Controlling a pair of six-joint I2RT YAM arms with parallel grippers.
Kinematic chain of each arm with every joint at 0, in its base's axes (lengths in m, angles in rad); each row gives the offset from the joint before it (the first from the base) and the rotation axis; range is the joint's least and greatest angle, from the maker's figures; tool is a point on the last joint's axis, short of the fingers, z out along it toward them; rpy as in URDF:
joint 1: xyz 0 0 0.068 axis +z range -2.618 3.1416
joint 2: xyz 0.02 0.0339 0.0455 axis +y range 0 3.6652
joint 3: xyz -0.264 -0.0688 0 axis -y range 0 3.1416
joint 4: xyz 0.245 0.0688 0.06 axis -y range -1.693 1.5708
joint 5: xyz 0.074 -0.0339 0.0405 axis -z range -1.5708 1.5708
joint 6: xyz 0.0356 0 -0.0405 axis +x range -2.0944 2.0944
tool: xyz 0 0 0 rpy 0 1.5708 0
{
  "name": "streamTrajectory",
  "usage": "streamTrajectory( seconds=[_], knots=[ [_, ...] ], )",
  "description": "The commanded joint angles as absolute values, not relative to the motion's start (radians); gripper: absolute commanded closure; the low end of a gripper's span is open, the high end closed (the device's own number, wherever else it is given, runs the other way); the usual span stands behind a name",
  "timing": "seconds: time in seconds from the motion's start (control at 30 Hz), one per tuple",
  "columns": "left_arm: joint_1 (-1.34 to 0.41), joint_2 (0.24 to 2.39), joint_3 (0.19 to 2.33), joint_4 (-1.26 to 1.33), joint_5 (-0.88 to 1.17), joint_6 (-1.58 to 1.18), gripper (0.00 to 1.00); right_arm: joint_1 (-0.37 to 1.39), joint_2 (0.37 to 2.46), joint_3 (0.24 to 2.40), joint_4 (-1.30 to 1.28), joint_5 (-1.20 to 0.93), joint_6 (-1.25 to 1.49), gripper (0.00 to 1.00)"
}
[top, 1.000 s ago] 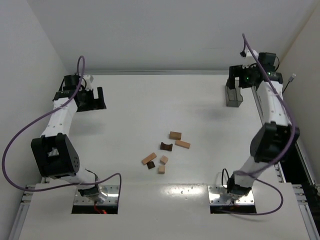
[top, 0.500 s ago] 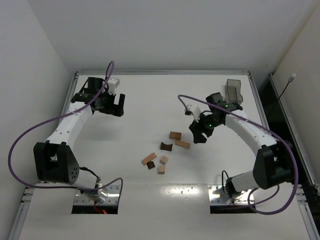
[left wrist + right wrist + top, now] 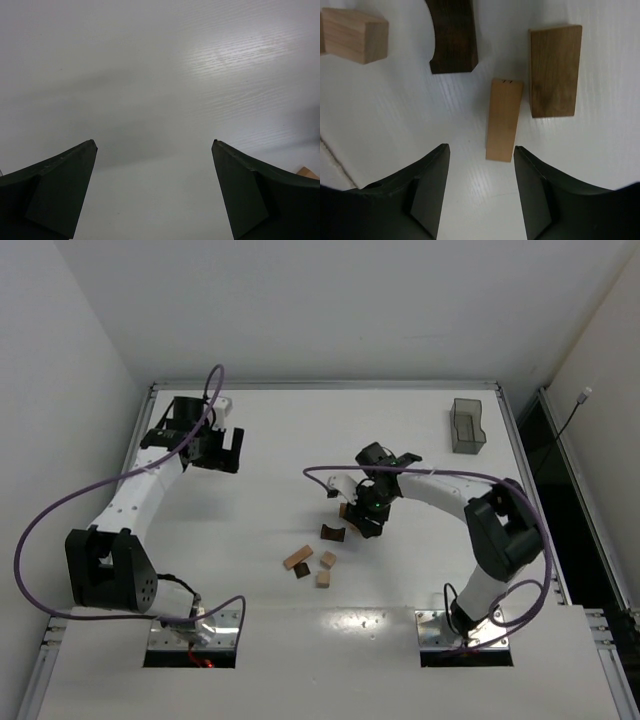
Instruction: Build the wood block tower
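Observation:
Several small wood blocks lie loose mid-table: a dark arch [image 3: 333, 532], a tan bar [image 3: 297, 558], a dark chip [image 3: 302, 570] and two tan cubes [image 3: 328, 559] [image 3: 323, 579]. No tower stands in any view. My right gripper [image 3: 365, 512] hangs low over the group's far end, open with nothing between its fingers. In the right wrist view the gripper [image 3: 481, 147] points at a tan bar [image 3: 504, 120], whose near end lies just ahead of the right fingertip. A brown block [image 3: 555, 70], the dark arch [image 3: 452, 35] and a light cube [image 3: 355, 35] lie beyond. My left gripper [image 3: 215, 450] [image 3: 153, 142] is wide open over bare table.
A translucent grey bin [image 3: 466, 426] stands at the back right corner. The table's raised rim [image 3: 320, 386] runs along the back, with white walls on three sides. A purple cable [image 3: 330, 472] loops beside the right gripper.
My right arm has swung from the bin at the back right down to the blocks, and its jaws have narrowed. The left arm shifted inward early on, then held.

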State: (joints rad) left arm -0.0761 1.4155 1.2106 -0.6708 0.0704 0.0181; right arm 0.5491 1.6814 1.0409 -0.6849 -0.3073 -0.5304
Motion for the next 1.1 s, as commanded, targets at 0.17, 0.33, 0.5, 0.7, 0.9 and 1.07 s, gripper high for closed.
streamTrajectory(
  seconds=[0.17,0.33,0.5,0.7,0.9,1.07],
  knots=[
    [-0.017,1.397,1.255,-0.663,0.034,0.032,0.00,0.604,1.782,1.114,-0.560,-0.195,-0.454,0.49],
    [0.014,1.407,1.255,-0.663,0.046,0.032,0.00,0.624,1.782,1.089,-0.523,-0.109,-0.445,0.49],
    [0.023,1.416,1.255,-0.663,0.046,0.041,0.00,0.634,1.816,1.075,-0.534,-0.091,-0.445,0.55],
    [0.052,1.434,1.264,-0.653,0.057,0.041,0.00,0.686,1.775,0.990,-0.512,-0.040,-0.445,0.59],
    [0.052,1.454,1.273,-0.653,0.057,0.041,0.00,0.704,1.775,0.957,-0.503,-0.012,-0.436,1.00],
    [0.061,1.463,1.273,-0.653,0.066,0.041,0.00,0.692,1.634,0.936,-0.554,0.008,-0.436,1.00]
  ],
)
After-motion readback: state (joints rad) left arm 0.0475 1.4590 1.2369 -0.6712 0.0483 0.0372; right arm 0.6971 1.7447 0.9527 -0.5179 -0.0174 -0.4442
